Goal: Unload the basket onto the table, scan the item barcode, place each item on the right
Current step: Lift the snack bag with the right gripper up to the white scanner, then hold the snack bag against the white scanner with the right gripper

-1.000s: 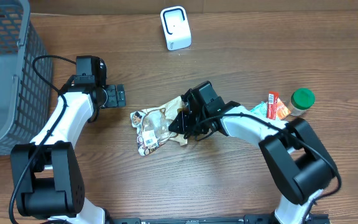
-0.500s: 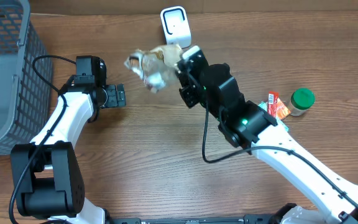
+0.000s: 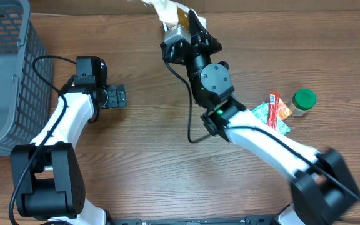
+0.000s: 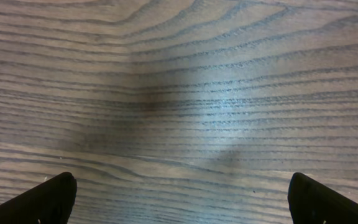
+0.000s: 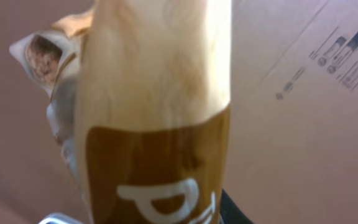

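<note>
At the top centre of the overhead view, the right pincer [image 3: 183, 24] is clamped on a snack packet [image 3: 165, 9], held up off the wood-grain desk [image 3: 142, 169]. The packet is glossy, crinkled film, tan above a brown band with white lettering. To scan well, it probably needs slow turning until the barcode panel faces out flat and unwrinkled. The left pincer [image 3: 119, 96], at middle left, rests spread wide and empty.

Wooden table [image 3: 136, 156], brown grain. Green-lidded jar [image 3: 304, 100] upright toward right side. Red packet [image 3: 274, 105] just left of jar; orange packet [image 3: 284, 112] and teal packet [image 3: 261, 112] bunched against it. Grey mesh basket [image 3: 5, 75] far left of jar.
</note>
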Motion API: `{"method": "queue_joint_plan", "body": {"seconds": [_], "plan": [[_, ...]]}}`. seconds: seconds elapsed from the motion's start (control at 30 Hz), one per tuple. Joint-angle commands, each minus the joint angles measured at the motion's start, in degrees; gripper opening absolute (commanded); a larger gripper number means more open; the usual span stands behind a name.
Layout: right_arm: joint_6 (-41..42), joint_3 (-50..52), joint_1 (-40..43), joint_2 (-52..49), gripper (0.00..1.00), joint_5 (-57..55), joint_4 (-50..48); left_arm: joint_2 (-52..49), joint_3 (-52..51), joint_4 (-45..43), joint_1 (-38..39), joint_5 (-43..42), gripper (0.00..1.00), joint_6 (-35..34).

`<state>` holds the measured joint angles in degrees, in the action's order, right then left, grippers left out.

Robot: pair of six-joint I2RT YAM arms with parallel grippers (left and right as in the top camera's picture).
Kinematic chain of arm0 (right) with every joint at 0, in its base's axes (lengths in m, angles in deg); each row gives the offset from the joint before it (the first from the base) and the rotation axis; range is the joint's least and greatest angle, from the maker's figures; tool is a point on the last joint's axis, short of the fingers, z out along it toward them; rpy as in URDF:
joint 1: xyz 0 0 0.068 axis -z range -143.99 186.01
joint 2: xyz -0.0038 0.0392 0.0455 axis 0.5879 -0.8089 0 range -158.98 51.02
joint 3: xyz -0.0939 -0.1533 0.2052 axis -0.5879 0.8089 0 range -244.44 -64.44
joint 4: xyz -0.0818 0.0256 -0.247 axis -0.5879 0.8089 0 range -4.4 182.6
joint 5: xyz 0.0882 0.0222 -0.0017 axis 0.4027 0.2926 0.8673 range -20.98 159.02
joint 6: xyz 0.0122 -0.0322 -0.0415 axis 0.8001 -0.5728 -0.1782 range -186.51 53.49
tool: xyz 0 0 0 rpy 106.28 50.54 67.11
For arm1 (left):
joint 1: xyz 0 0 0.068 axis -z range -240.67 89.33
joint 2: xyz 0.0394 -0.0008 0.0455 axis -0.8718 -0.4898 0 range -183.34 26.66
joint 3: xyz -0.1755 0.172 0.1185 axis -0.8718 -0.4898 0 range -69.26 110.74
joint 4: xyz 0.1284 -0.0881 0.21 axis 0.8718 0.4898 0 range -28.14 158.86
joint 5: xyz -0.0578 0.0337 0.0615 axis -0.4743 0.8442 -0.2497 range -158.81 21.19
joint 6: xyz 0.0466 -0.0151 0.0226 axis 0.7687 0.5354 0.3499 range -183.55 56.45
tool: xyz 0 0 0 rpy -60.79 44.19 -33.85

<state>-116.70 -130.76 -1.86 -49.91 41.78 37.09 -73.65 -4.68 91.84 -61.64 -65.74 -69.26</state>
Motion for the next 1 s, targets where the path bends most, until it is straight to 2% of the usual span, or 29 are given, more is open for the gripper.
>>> {"method": "queue_joint_plan", "body": {"seconds": [0.0,0.07,0.2,0.4,0.53,0.97], "plan": [[-5.57,-1.53,2.56,-7.58,0.04,0.42,-8.17,-0.42,1.01,-0.15,-0.13,0.09,1.0,1.01],[-5.51,-3.58,4.15,-12.2,0.04,0.37,-11.47,-0.42,1.01,-0.15,-0.13,0.09,1.0,1.03],[-3.82,-11.41,6.75,-20.65,0.04,0.07,-10.78,-0.42,1.01,-0.15,-0.13,0.09,1.0,1.03],[-2.08,-25.07,7.37,-27.93,0.04,0.26,-0.79,-0.42,1.01,-0.15,-0.13,0.09,1.0,1.01],[0.46,-30.56,7.41,-31.06,0.04,0.59,3.3,-0.42,0.98,-0.15,-0.13,0.09,1.0,1.03],[0.74,-31.15,8.31,-36.46,0.04,3.1,5.49,-0.42,1.01,-0.15,-0.13,0.09,1.0,1.03]]}}
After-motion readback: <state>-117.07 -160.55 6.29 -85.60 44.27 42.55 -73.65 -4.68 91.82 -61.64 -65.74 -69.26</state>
